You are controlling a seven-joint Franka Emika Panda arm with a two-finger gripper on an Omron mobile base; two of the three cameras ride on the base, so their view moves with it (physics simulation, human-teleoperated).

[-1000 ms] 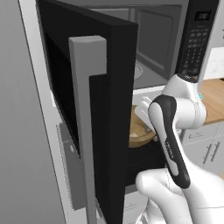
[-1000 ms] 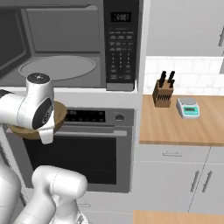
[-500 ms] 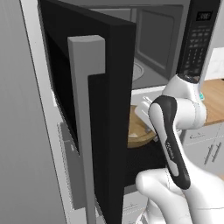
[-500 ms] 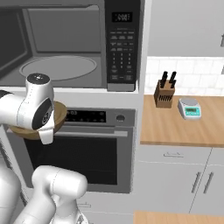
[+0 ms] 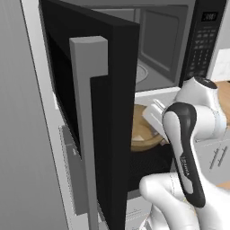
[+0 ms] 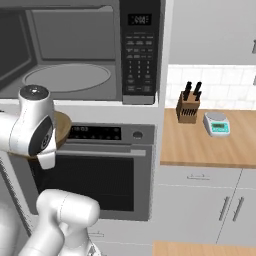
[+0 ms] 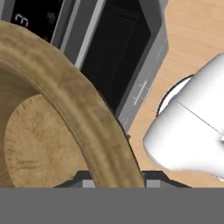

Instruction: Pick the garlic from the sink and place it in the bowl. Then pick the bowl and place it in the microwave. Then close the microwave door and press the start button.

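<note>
Bowl [image 7: 65, 109] fills the left half of the hand view, its thick rim running down to the bottom centre where the fingers should be, so I judge they are closed on the rim (the tips themselves are hidden). In the left base view it hangs at centre, below the open microwave [image 5: 166, 45] and beside the door [image 5: 90, 121]. I should lift it level above the cavity floor, then push inward slowly, keeping clear of the door. Garlic I cannot see.
</note>
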